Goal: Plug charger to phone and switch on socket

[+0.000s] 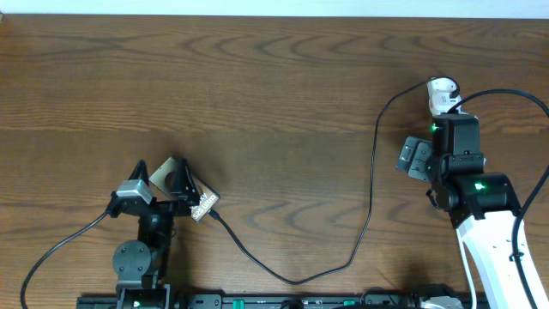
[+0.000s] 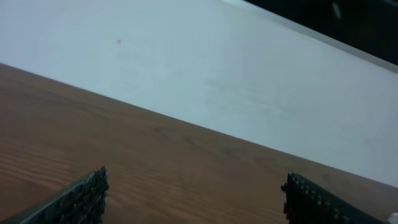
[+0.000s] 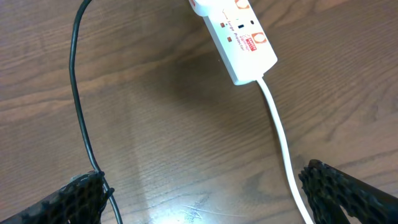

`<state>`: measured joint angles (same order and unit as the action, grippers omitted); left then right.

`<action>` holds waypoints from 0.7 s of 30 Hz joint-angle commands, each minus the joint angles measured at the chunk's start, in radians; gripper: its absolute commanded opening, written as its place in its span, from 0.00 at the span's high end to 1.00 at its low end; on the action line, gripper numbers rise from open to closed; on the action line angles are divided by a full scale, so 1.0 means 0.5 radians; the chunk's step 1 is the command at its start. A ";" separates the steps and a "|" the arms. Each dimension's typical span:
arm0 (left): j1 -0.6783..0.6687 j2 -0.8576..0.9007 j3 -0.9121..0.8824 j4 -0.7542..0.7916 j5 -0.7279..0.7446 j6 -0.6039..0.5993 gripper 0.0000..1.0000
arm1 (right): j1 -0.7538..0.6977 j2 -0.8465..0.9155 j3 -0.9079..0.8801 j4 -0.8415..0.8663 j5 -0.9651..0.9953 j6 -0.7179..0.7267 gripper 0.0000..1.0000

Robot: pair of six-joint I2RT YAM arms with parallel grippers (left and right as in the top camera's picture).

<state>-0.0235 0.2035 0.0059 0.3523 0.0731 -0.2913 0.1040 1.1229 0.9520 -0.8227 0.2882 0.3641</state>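
The phone [image 1: 204, 207] lies at the front left, its white-lettered end showing, the rest partly under my left gripper [image 1: 176, 184]. The left gripper [image 2: 194, 199] is open and empty, and its view shows only table and wall. The charger cable [image 1: 371, 197] runs from the phone's end in a loop up to the socket [image 1: 442, 93]. Its plug tip [image 1: 214, 216] meets the phone's edge; I cannot tell whether it is seated. My right gripper [image 1: 415, 159] is open just in front of the socket. The right wrist view shows the socket [image 3: 239, 37], the cable [image 3: 77, 93] and open fingers [image 3: 205, 193].
The socket's white cord [image 3: 280, 137] runs between the right fingers toward the right one. The right arm [image 1: 480, 193] covers most of the socket from above. A white wall [image 2: 236, 81] rises beyond the table's far edge.
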 commanded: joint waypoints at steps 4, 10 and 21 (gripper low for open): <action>0.101 -0.239 -0.003 -0.233 0.004 0.006 0.12 | 0.000 -0.007 -0.008 -0.001 0.032 0.034 0.01; 0.169 -0.410 -0.003 -0.459 0.052 0.047 0.12 | 0.000 -0.007 -0.008 0.000 0.032 0.034 0.01; 0.219 -0.405 -0.003 -0.831 0.149 0.381 0.12 | 0.000 -0.007 -0.008 -0.001 0.032 0.034 0.01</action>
<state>0.0788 0.0101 0.0093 -0.0071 0.1272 -0.1593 0.1040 1.1229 0.9520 -0.8223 0.2882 0.3641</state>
